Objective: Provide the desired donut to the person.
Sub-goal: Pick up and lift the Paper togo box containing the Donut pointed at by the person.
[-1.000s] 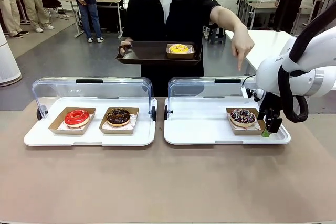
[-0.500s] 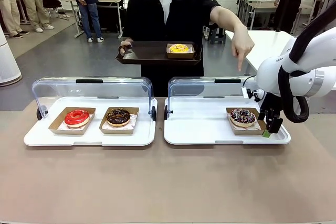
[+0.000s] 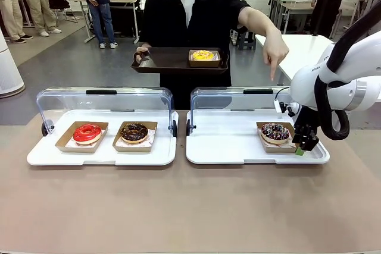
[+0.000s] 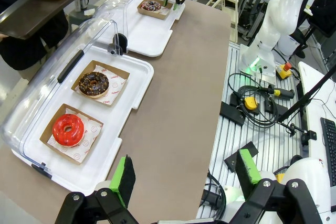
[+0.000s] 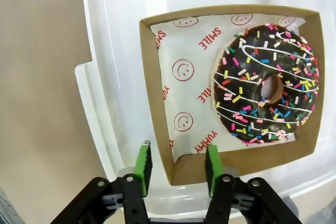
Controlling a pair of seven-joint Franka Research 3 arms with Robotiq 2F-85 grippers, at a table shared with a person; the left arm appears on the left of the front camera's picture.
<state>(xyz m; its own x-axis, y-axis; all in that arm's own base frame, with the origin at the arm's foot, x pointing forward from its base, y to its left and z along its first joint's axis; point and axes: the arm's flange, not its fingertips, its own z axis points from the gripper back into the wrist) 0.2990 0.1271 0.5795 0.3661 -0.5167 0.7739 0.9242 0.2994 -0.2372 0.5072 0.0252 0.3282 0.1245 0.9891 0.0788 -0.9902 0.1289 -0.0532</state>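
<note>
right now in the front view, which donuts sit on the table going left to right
red donut → dark chocolate donut → sprinkled chocolate donut

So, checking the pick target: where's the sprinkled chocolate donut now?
Front view: the sprinkled chocolate donut sits in its brown cardboard box at the right end of the right white tray, by the right gripper.

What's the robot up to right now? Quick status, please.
Left gripper open, empty. Right gripper open, straddling cardboard tray wall of sprinkled chocolate donut. Person's hand points toward it. Lid up, nothing blocking.
</note>
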